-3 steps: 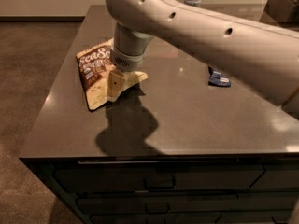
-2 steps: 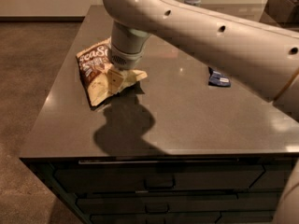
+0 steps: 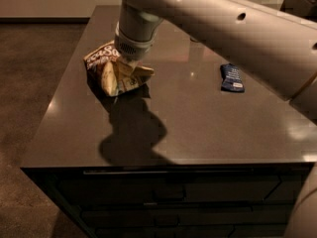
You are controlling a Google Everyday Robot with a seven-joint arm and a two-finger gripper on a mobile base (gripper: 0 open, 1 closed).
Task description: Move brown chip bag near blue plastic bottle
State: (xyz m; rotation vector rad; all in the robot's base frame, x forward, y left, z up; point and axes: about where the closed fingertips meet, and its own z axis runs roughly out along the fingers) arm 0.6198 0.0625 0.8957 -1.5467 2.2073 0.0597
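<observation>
The brown chip bag [image 3: 113, 72], brown and cream-yellow with white lettering, sits bunched up on the left part of the dark countertop [image 3: 188, 123]. My gripper [image 3: 127, 66] comes down onto the bag's top from the big pale arm [image 3: 233, 24] and is shut on the bag's upper middle, which is crumpled around it. The fingertips are buried in the bag. The blue plastic bottle is hidden behind the arm at the far side of the counter.
A small dark blue striped packet [image 3: 232, 78] lies on the right part of the counter. The counter's left edge [image 3: 54, 98] and front edge [image 3: 168, 163] drop to a brown floor. Drawer fronts [image 3: 168, 202] are below.
The bag has become more bunched around the gripper and shifted slightly to the right. The arm now fills more of the top of the view and covers the bottle.
</observation>
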